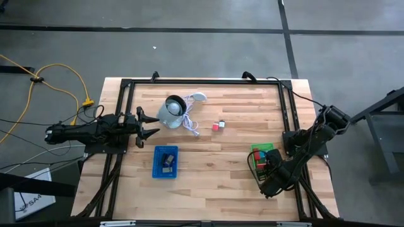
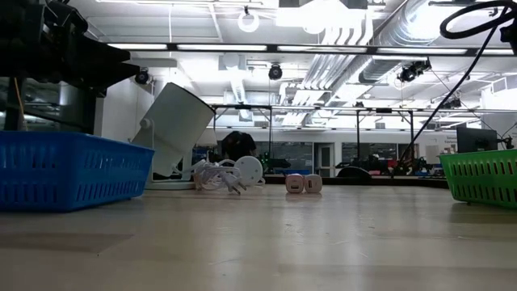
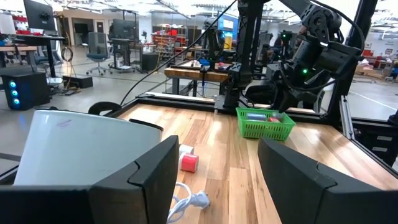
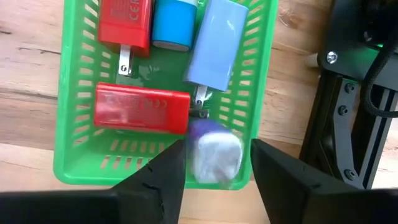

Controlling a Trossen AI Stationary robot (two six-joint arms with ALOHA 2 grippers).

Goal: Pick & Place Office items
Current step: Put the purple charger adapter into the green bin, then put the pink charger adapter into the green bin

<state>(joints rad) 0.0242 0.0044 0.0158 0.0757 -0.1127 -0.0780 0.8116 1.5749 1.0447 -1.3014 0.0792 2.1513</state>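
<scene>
Presently, the scene reads as follows.
Tabletop (image 1: 227, 170): pale wood planks inside a dark frame; both arms come in over its side edges.
Left arm: lies level over the left edge; left gripper (image 1: 150, 124) has its jaws parted and bare, just beside the grey-white round object (image 1: 170, 111) near the far edge, not touching it.
Right arm: folded over the near right corner; right gripper (image 4: 213, 163) hangs above the green tray (image 4: 68, 124), jaws parted on either side of a white block (image 4: 216, 155) with a purple end. The fingers (image 4: 155, 177) show a gap to the block, so it looks released; whether it rests on the tray floor I cannot tell.
Green tray contents: two red blocks (image 4: 142, 110) with metal prongs, one pale-blue block (image 4: 216, 43), one blue cylinder-like piece (image 4: 174, 25), plus the white block at the tray's wall nearest the gripper.
Blue tray (image 1: 165, 162): about midway between the front and far edges, left of centre, holding small dark and grey block-like pieces (image 1: 168, 158).
White cord (image 1: 191, 123): loose coil just beside the round object.
Loose pieces: a red block (image 1: 215, 127) touching a white one (image 1: 221, 125) at mid-table, well apart from both trays.
</scene>
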